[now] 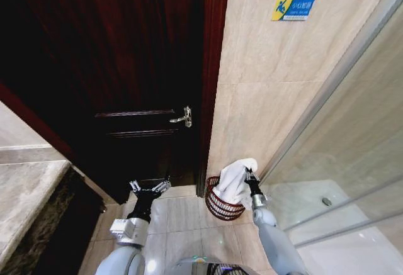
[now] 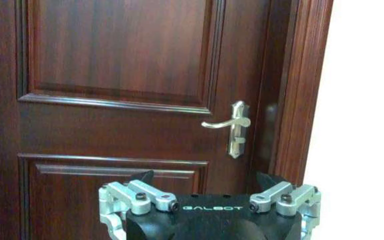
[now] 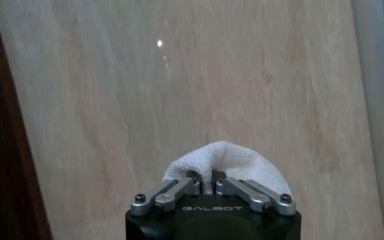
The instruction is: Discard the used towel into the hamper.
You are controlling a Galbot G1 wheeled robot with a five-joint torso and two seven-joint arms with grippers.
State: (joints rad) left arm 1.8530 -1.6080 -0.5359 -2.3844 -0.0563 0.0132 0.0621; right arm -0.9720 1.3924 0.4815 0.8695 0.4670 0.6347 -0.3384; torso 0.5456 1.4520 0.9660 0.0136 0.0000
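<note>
towel [image 1: 238, 175] over hamper [image 1: 221, 207], door [image 1: 113, 67] left

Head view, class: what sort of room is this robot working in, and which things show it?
Most likely a bathroom: a glass shower screen beside a white shower tray, tiled walls, and a hamper with a white towel draped over it.

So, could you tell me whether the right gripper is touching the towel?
Touching: in the right wrist view the right gripper is closed on a fold of the white towel.
</note>
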